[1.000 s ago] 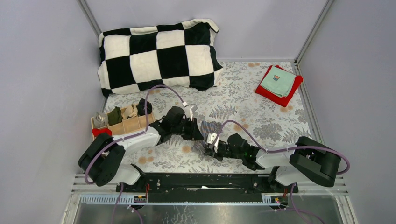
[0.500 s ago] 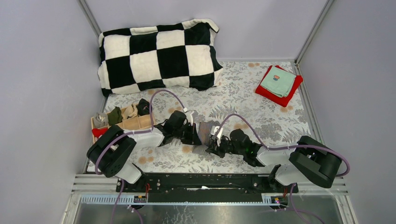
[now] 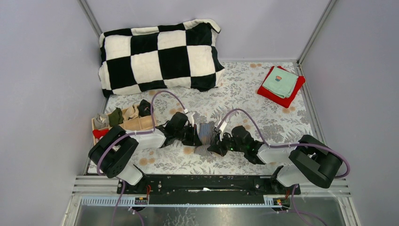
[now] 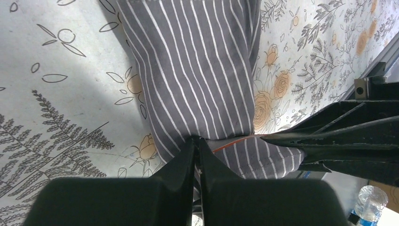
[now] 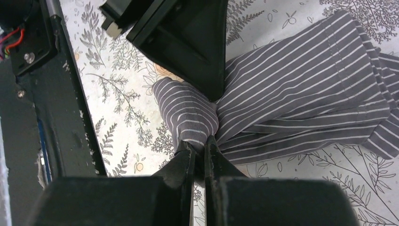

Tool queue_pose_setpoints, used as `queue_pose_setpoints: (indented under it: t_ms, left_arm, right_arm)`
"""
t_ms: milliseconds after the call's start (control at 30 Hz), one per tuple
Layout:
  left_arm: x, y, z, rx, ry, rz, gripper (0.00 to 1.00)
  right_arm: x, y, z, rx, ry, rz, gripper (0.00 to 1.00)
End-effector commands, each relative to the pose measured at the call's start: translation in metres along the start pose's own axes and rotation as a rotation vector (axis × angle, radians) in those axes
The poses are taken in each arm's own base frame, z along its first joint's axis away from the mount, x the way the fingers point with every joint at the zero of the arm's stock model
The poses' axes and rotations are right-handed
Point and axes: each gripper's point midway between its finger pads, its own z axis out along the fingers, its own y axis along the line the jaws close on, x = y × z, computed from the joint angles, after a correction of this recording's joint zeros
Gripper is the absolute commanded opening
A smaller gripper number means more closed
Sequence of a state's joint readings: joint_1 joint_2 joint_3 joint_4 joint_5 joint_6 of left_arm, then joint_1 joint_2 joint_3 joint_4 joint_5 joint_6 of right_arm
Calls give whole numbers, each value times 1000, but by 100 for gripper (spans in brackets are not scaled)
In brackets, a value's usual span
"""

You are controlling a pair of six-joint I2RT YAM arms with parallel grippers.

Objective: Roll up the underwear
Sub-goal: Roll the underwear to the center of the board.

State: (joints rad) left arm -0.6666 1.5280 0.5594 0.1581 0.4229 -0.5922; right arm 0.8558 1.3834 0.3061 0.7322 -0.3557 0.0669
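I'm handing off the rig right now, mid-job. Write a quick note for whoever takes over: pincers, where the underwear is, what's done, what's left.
Left pincer: shut on a fold of the grey striped boxers, beside the orange waistband.
Right pincer: shut on the bunched end of the same boxers.
Boxers: mid-table between the two arms, lying on the floral cover as a narrow, loosely folded strip.
Done: both pincers have hold of the cloth.
Left: no tidy roll shows yet, so roll it up. No second pair can be made out in these views.
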Motion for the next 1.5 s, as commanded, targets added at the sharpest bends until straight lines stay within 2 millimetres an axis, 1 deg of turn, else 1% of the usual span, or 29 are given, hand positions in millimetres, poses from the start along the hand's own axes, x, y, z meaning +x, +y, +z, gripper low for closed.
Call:
queue_pose_setpoints:
  t_ms: [0, 100, 333, 467, 500, 800, 1033, 1133, 1267, 1333, 1400, 1467]
  left_arm:
    - [7, 14, 0, -65, 8, -3, 8]
    - [7, 16, 1, -74, 7, -7, 7]
    - [6, 18, -1, -93, -2, -16, 5]
    - [5, 20, -1, -102, -6, -19, 4]
    - [5, 20, 0, -104, -4, -21, 3]
    - [5, 20, -1, -106, -7, -27, 2]
    - [6, 24, -6, -132, -22, -43, 0]
    - [6, 25, -8, -143, -29, -51, 0]
    - [7, 27, -7, -151, -26, -56, 0]
    - [6, 28, -7, -158, -24, -57, 0]
    - [4, 30, -9, -174, -33, -58, 0]
    - [-3, 31, -14, -205, -66, -63, 0]
  right_arm:
    - [-15, -12, 5, 66, -6, 128, 2]
    - [-13, -16, 7, 91, 17, 184, 2]
    - [-5, -32, 4, 194, 65, 308, 2]
    - [4, -43, 1, 262, 106, 383, 1]
    - [9, -45, 1, 273, 129, 409, 1]
    - [33, -46, 5, 291, 284, 542, 2]
    - [48, -51, -6, 350, 372, 603, 0]
    - [50, -51, -12, 371, 383, 609, 0]
    - [55, -47, -17, 369, 398, 622, 0]
    - [61, -44, -19, 361, 413, 635, 0]
    - [67, -42, -19, 353, 435, 646, 0]
    - [73, -40, -20, 347, 450, 652, 0]
